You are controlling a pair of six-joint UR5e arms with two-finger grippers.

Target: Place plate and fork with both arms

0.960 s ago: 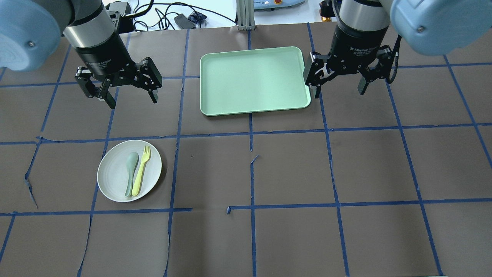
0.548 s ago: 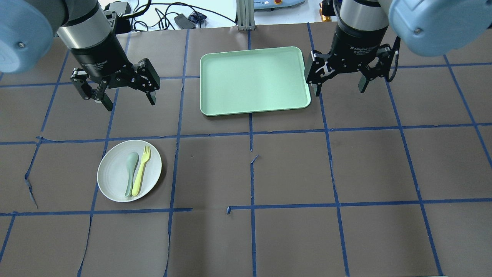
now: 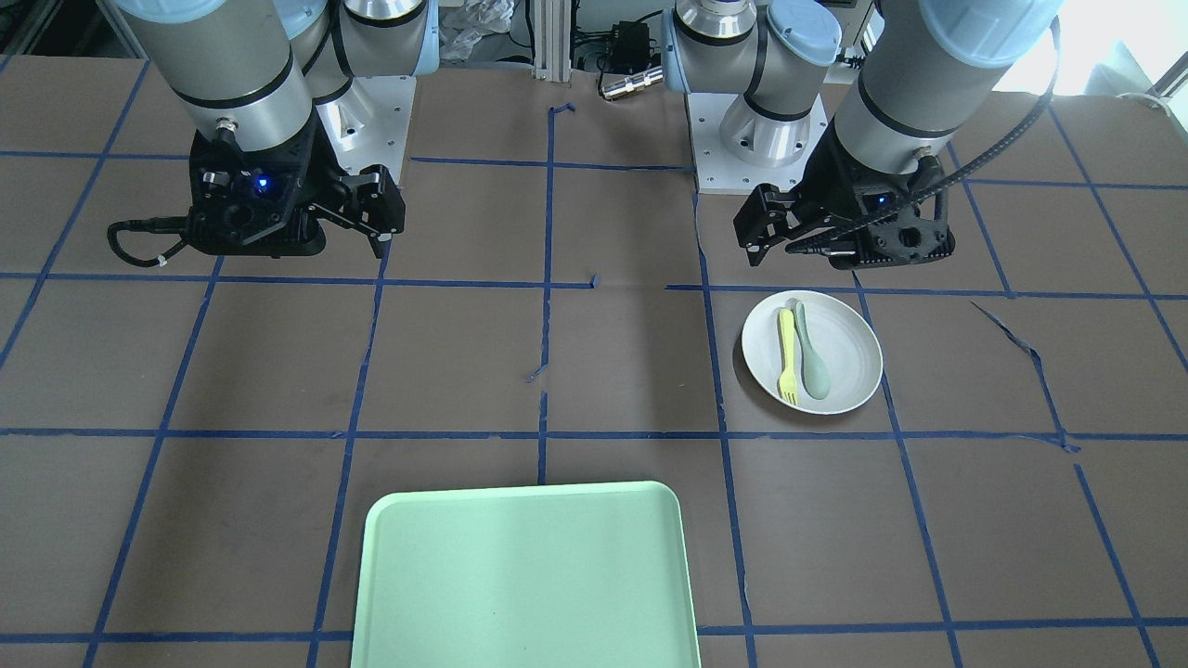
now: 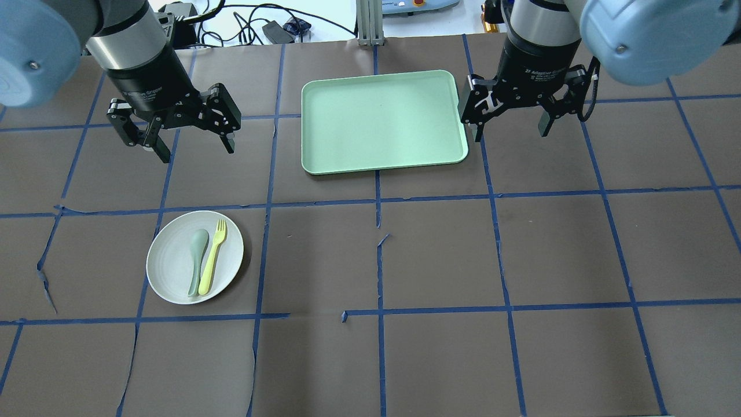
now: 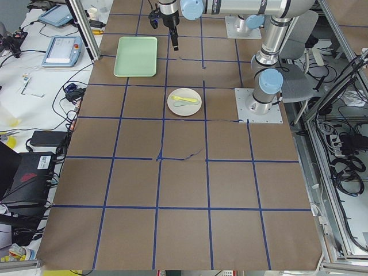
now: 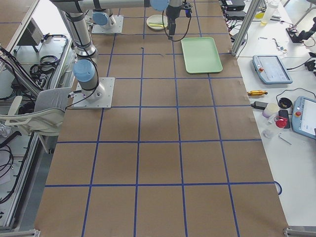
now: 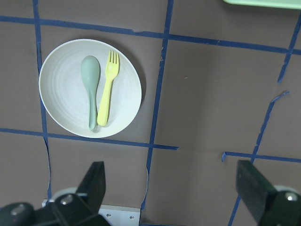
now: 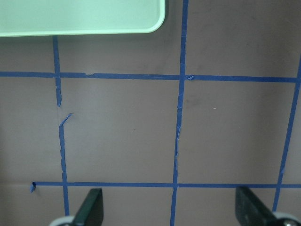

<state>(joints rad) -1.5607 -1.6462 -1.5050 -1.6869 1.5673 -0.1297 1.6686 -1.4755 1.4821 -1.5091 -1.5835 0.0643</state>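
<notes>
Over the left half of the desk (image 4: 440, 255), the left gripper (image 4: 197, 147) hangs raised, its jaws spread wide with nothing between them. The right gripper (image 4: 510, 134) is likewise released and empty, just beside the right edge of the mint-green tray (image 4: 382, 121).

The plate (image 4: 168, 278) lies flat on the desk, off-centre in the left wrist view, so the left arm looks like the one to start the approach. The fork (image 4: 212, 258) rests on the plate beside a grey-green spoon (image 4: 197, 260). Their handle ends touch, while the tines stand slightly apart from the spoon's bowl.

A clean pick probably means centring over the fork and turning the jaws across its width. Closing near the neck, where the gap is, should leave the spoon undisturbed. The plate likely needs a rim pinch, kept level. The right arm is well apart from it and has far to travel.
</notes>
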